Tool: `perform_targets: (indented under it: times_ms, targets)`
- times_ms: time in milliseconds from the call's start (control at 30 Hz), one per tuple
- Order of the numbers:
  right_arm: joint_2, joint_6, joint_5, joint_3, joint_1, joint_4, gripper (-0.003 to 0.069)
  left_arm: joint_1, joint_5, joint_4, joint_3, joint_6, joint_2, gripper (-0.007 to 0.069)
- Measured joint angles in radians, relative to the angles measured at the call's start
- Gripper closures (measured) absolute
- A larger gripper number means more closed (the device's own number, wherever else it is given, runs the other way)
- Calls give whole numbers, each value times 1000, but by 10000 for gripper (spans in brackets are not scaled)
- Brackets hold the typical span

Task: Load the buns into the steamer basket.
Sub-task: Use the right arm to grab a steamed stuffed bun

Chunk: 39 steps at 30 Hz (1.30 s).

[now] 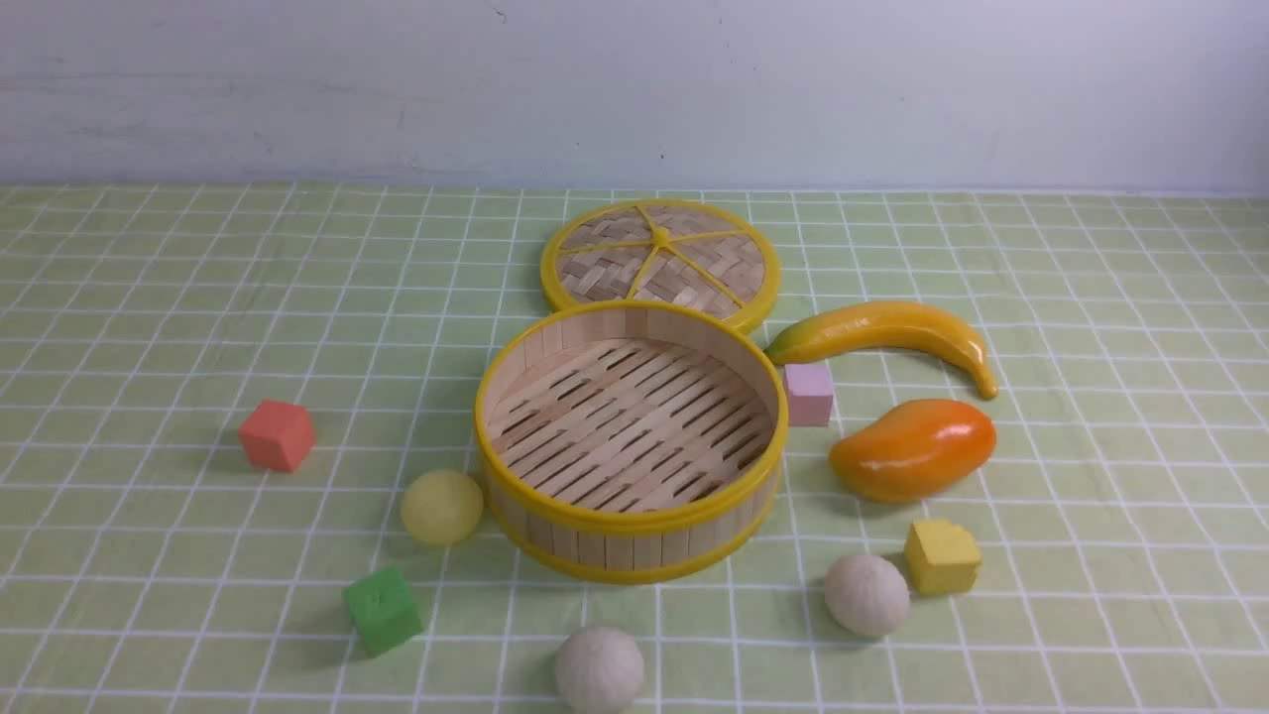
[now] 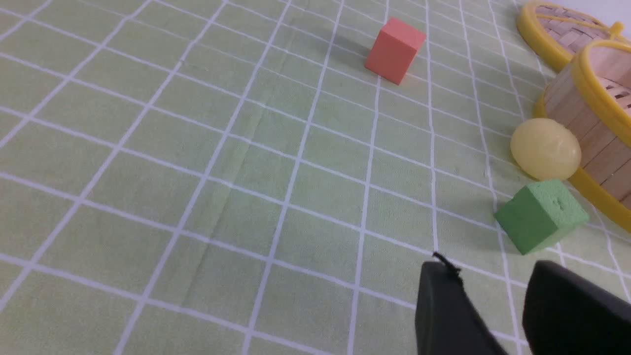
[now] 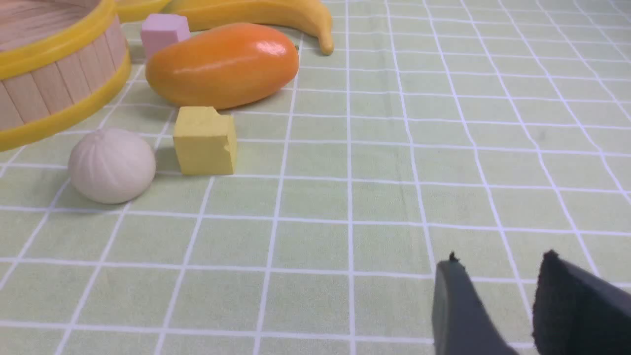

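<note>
My front view shows all three buns on the checked cloth, but no grippers. The smooth yellow bun (image 1: 442, 507) sits just left of the steamer basket (image 1: 631, 524). The near white bun (image 1: 599, 669) lies in front of it, and the right white bun (image 1: 866, 595) is beside the yellow cube (image 1: 942, 557).

The basket is round bamboo, flat on the cloth, open side up, with floor slats running slantwise.

Only the wrist views show my tools. The left gripper (image 2: 490, 268) and right gripper (image 3: 500, 261) both have black fingers apart, holding nothing. The right wrist view shows soft folds on the right white bun.
</note>
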Motion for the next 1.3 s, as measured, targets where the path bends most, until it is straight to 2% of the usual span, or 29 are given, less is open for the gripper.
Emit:
perform_targets:
  times_ms: [1067, 1300]
  targets:
    - [0, 0, 0, 0, 0, -3, 420, 0, 0, 0, 0, 0, 0, 386]
    - [0, 0, -2, 0, 0, -95, 420, 0, 0, 0, 0, 0, 0, 386]
